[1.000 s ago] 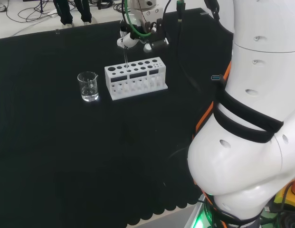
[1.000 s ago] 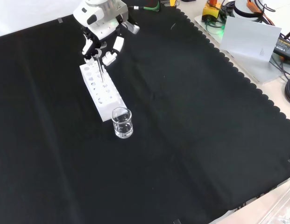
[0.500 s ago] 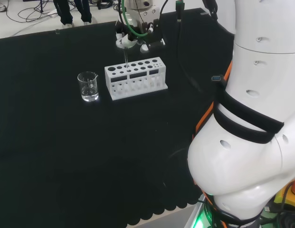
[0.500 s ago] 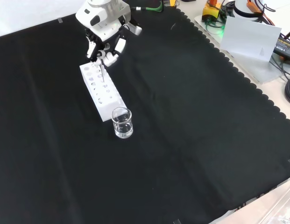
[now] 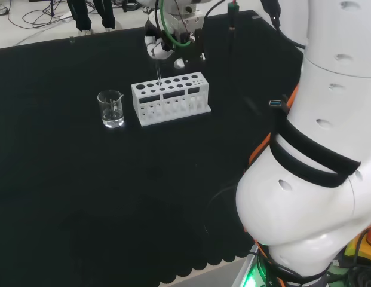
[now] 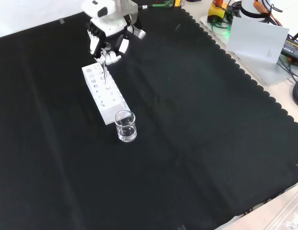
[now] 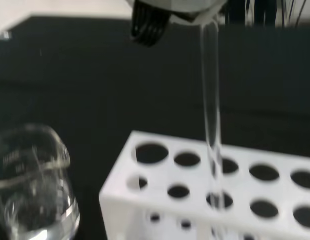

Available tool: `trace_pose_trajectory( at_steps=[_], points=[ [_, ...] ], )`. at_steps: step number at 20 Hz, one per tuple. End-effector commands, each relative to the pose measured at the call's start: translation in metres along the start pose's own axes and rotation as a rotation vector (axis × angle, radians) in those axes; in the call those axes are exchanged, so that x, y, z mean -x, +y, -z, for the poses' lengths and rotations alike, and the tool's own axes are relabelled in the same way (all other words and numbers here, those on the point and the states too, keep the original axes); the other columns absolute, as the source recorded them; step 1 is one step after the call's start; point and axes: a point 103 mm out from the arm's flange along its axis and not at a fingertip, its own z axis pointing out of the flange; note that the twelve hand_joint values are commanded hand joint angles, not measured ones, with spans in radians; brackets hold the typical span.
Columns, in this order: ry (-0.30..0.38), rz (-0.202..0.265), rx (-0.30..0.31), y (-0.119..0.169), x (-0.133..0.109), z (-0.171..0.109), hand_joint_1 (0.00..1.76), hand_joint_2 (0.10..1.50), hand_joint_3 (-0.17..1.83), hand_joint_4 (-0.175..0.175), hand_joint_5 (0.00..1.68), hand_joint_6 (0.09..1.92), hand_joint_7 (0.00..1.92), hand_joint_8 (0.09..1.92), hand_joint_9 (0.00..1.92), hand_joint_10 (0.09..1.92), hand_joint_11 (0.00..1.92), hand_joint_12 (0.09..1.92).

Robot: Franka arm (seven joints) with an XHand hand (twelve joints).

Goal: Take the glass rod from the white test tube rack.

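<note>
- A white test tube rack (image 5: 169, 98) stands on the black cloth (image 5: 83, 179), its top pierced by two rows of round holes.
- A clear glass rod (image 7: 210, 115) stands nearly upright, its long axis running straight up and down. Its lower end sits in one of the rack's holes, seen plainly in the wrist view, and its upper end reaches the hand.
- The hand (image 6: 106, 44) hangs directly above the rack, so the rod lies straight below the fingers, on the same vertical line.
- The fingers are curled inward and appear to pinch the rod's top between them; the exact contact is too small to make out.
- In the front view the rod (image 6: 104, 72) shows as a thin pale line from the fingertips down to the rack (image 6: 104, 96).
- A clear glass beaker (image 5: 111, 109) stands just beside the rack's end, apart from the rod.
- By my judgement, the coming move depends on lifting along the rod's own axis, straight upward, until its lower end clears the hole.
</note>
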Motion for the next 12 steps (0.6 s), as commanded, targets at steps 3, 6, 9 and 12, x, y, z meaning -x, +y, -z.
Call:
trace_pose_trajectory(
  at_steps=[3,6,9,12],
  points=[
    [0.001,-0.008,0.109,-0.003,-0.012,0.044,1.28,0.97,0.3,-0.175,1.03,0.68,1.01,1.32,1.6,0.95,1.61,0.72],
    [0.004,-0.02,0.1,-0.007,-0.014,0.054,1.28,1.02,0.19,-0.175,1.04,0.63,1.0,1.32,1.59,0.95,1.61,0.72],
    [0.005,-0.028,0.101,-0.011,-0.015,0.064,1.28,1.04,0.14,-0.175,1.04,0.62,1.0,1.32,1.59,0.95,1.61,0.72],
    [0.005,-0.036,0.11,-0.017,-0.015,0.076,1.28,1.05,0.13,-0.175,1.04,0.61,1.0,1.32,1.59,0.95,1.62,0.72]
  ],
)
